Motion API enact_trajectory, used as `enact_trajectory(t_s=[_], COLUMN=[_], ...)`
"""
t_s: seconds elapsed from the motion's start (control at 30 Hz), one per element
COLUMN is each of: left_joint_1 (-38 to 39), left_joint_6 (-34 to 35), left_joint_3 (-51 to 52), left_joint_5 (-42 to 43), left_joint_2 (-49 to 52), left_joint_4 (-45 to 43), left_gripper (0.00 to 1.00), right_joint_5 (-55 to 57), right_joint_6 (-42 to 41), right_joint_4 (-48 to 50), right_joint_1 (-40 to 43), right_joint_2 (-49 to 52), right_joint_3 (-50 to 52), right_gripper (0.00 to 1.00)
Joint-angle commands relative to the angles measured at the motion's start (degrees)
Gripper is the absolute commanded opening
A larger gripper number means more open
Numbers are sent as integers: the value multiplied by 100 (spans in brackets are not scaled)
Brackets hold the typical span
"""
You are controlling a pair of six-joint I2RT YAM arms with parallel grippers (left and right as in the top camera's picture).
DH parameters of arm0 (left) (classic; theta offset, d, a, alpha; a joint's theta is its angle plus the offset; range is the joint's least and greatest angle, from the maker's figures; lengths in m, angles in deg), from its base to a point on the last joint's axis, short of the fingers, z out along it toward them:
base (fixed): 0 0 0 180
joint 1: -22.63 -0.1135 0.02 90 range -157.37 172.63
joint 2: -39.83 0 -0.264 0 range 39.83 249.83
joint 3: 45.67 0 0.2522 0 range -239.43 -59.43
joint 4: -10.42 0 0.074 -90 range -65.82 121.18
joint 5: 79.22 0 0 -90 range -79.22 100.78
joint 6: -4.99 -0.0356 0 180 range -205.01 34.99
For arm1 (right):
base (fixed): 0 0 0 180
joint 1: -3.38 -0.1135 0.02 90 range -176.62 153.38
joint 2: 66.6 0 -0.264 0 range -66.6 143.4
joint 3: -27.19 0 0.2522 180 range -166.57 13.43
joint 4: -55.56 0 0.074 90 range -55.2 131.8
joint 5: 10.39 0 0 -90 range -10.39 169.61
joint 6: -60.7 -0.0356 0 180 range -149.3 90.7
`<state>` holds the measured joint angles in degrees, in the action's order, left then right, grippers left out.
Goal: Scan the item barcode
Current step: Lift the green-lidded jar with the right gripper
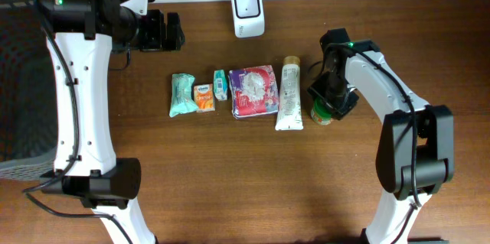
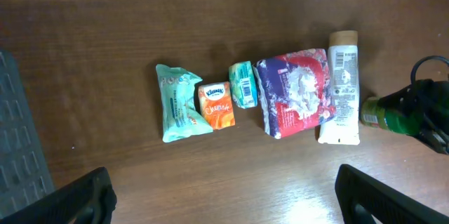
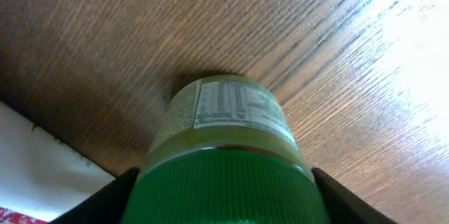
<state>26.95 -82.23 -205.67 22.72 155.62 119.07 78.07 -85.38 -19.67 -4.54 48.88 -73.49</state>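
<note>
The right gripper (image 3: 224, 190) has one finger on each side of the green bottle's (image 3: 231, 108) ribbed cap, close against it; I cannot tell whether they already pinch it. The bottle stands on the table (image 1: 230, 175) at the right end of the row, just beside the white tube (image 1: 289, 92).

Risks, as I judge them: a hold on the cap alone sits high, so the bottle could swing or slip out when lifted. If one finger meets the cap first, the bottle may tip against the tube and nudge the row. The label seen in the right wrist view shows fine print only (no barcode that I can make out), so the bottle may reach the scanner (image 1: 248, 12) with the code turned away.

The left gripper (image 2: 224, 196) hangs well apart from the row, fingers spread wide and empty.

Count: one scanner, one green bottle, one white tube, one red-and-purple pouch (image 1: 253, 91), one small teal packet (image 1: 220, 85), one orange tissue pack (image 1: 204, 97), one mint wipes pack (image 1: 182, 95)
</note>
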Motion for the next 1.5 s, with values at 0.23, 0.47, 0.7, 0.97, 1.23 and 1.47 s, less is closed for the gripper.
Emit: enact_trajectory(t_s=[0.23, 0.47, 0.7, 0.97, 1.23, 1.47], left_joint_1=[-35, -35, -35, -35, -35, -35], left_joint_6=[17, 17, 20, 17, 17, 17], left_joint_3=[4, 4, 4, 4, 4, 4], left_joint_5=[0, 0, 0, 0, 0, 0], left_joint_2=[35, 35, 35, 35, 35, 35], left_joint_4=[-7, -7, -7, -7, -7, -7], left_gripper=[99, 99, 99, 99, 99, 99], right_joint_5=[-35, -337, 74, 68, 68, -109], right_joint_6=[3220, 2052, 1539, 1683, 1683, 1683], right_joint_4=[-179, -236, -59, -48, -243, -807], right_joint_1=[7, 7, 20, 17, 17, 0], right_joint_2=[39, 39, 39, 39, 37, 28], right_joint_3=[-22, -17, 227, 227, -118, -866], right_gripper=[72, 99, 99, 80, 60, 56])
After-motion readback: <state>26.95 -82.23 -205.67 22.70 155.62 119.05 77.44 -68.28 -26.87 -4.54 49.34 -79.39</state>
